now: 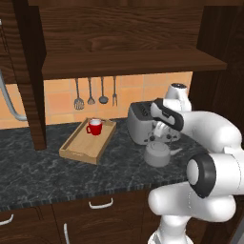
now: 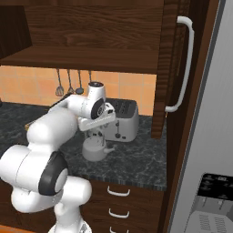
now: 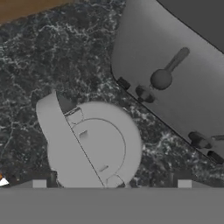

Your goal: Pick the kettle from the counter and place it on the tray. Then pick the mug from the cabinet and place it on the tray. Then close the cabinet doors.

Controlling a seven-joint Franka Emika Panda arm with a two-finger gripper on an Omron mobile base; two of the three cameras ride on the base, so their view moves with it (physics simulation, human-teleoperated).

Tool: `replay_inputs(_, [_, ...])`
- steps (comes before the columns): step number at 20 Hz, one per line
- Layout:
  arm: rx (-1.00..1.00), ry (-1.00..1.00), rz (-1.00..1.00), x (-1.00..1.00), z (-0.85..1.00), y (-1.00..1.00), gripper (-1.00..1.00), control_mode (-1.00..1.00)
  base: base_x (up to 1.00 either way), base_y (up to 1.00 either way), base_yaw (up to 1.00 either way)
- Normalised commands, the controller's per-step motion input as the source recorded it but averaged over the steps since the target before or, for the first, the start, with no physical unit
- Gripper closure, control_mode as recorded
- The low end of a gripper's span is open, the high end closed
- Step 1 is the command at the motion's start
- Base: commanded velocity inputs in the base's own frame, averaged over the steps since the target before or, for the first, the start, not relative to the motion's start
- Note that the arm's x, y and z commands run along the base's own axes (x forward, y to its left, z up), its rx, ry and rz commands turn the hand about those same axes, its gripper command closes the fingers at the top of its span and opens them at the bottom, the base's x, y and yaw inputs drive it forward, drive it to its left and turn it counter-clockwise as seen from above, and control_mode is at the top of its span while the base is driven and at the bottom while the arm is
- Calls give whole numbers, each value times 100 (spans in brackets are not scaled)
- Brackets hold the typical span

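Grey metal kettle [image 1: 157, 154] sits on the near part of the speckled counter [image 1: 57, 171], just in front of the silver toaster [image 1: 141, 121]; the gripper [image 1: 161, 138] hangs above it, jaws spread wide, holding nothing; farther left, the red mug [image 1: 95, 127] stands in the wooden tray [image 1: 76, 151]; above, the cabinet [image 1: 128, 62] stands open.

Arm bent forward, hand [image 1: 161, 138] down, fingers spread.

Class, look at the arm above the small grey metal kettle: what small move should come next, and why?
Probably a short straight descent. The gripper hangs open just above the small grey metal kettle on the dark speckled counter, beside the silver toaster, not yet around its handle, so the fingers need lowering before they close.
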Motion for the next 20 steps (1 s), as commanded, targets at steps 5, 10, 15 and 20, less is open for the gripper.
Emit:
replay_inputs(5, [-1,7,9,41,-17,-1,-100,-100,0,0,0])
replay_inputs(10, [-5,2,9,-2,-21,-3,-100,-100,0,0,0])
replay_inputs(15, [0,-3,9,-47,-14,-7,100,-100,0,0,0])
replay_inputs(20, [-1,-7,7,-52,-8,0,100,-100,0,0,0])
